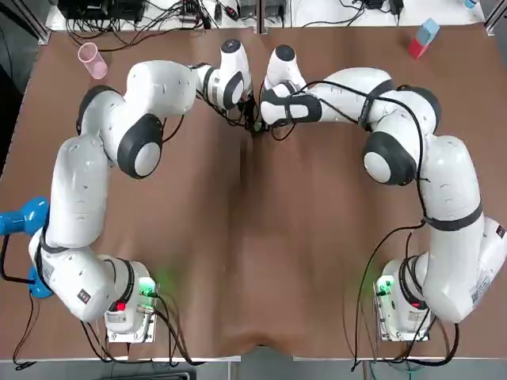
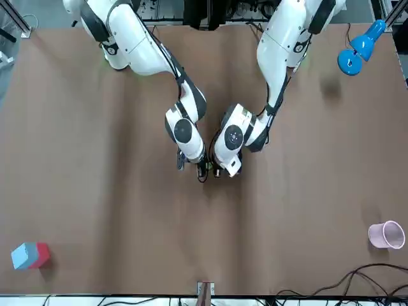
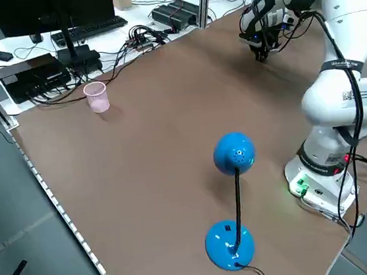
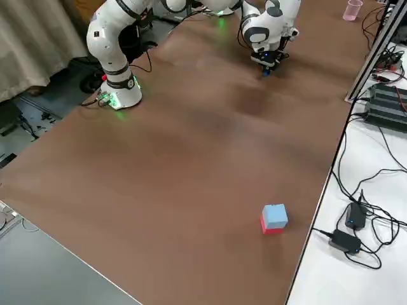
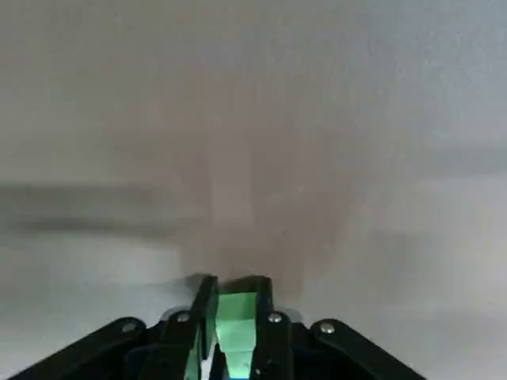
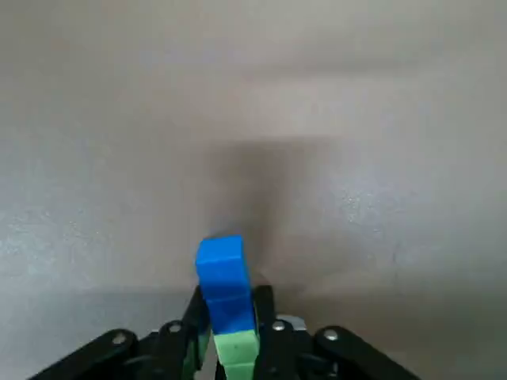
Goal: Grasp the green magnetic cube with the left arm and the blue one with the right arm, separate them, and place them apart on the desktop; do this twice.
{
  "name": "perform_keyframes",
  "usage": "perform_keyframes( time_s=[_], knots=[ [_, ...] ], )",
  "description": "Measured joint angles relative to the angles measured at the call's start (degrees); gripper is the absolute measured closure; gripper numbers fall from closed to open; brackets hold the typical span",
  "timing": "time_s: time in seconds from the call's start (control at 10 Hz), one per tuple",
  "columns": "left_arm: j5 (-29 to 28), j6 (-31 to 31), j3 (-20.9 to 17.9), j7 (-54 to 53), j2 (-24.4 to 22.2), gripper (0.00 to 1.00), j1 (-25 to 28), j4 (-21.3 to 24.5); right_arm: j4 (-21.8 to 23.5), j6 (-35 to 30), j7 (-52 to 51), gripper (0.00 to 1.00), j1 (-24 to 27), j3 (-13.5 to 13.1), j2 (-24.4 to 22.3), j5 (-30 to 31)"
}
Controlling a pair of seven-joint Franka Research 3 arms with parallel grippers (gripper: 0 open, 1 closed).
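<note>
At the far middle of the table, the left gripper pinches the green magnetic cube and the right gripper the blue magnetic cube, fingers closed on the flat faces of these joined, probably light, rigid, slippery blocks.

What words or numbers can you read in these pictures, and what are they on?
No text can be read clearly anywhere.
Left arm: a printed band and a small sticker, too small to read.
Right arm: a small sticker near its base, too small to read.
Green magnetic cube, in the left gripper, and blue magnetic cube, in the right gripper: plain, no print.
</note>
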State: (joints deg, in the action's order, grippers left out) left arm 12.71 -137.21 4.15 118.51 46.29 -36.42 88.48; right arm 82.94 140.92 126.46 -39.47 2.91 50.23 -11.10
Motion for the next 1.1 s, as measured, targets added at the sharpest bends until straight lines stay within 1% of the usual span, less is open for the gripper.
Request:
perform_keyframes(
  time_s=[0.1, 0.8, 1.1],
  knots=[
    [0.0, 0.0, 0.0, 0.0, 0.0, 0.77, 0.0, 0.0, 0.1, 0.5, 0.0, 0.76, 0.0, 0.0, 0.0, 0.0],
    [0.0, 0.0, -0.1, -1.8, 0.0, 0.77, 0.5, 0.0, 0.2, 0.7, 0.0, 0.76, 0.0, 0.1, 0.0, 0.0],
    [-1.6, 0.2, -0.6, -2.9, -0.2, 0.77, 1.6, -0.2, 0.2, 0.7, 0.0, 0.76, 0.0, 0.1, 0.0, 0.0]
  ],
)
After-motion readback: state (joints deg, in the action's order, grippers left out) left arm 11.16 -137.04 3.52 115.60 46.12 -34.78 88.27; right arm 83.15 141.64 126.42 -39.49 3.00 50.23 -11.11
